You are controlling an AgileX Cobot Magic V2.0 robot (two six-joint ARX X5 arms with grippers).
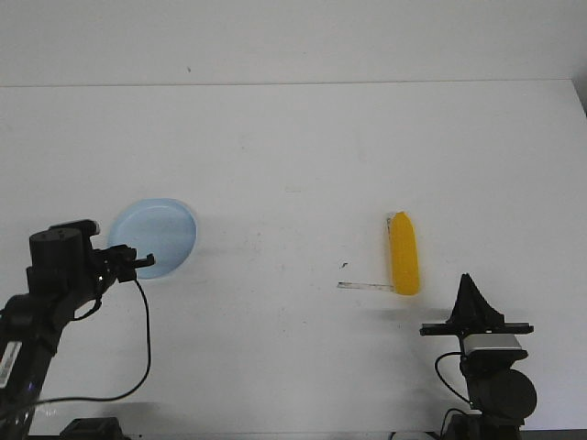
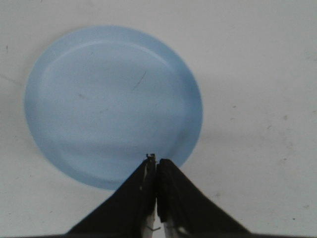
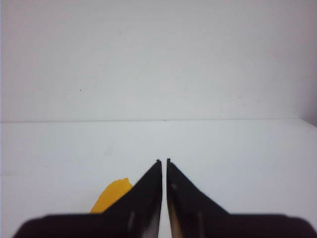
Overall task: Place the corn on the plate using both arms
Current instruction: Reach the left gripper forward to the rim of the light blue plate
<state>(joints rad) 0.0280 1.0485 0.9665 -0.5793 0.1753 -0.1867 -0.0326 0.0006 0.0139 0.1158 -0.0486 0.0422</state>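
Corn (image 1: 404,254): one yellow cob, lying flat on the white desk (image 1: 293,165), right of centre, long axis running roughly away from the robot, well apart from the plate; a short strip of pale tape or marking lies just beside its near end. Plate (image 1: 154,237): pale blue, round, low rim, nothing on it, resting on the desk at the left side. Left gripper (image 2: 156,166): clenched with fingers pressed together on nothing, tips over the near rim of the plate in the left wrist view; whether they touch the rim cannot be told. Right gripper (image 3: 164,164): fingers nearly together with only a thin slit between them, holding nothing, parked near the desk's front edge just short of the corn, whose end shows beside one finger in the right wrist view. Step in hand, as judged: the start, with the corn not yet picked up. Next move calls for: the left gripper to spread its fingers and close on the plate's rim, while the right gripper stays parked.
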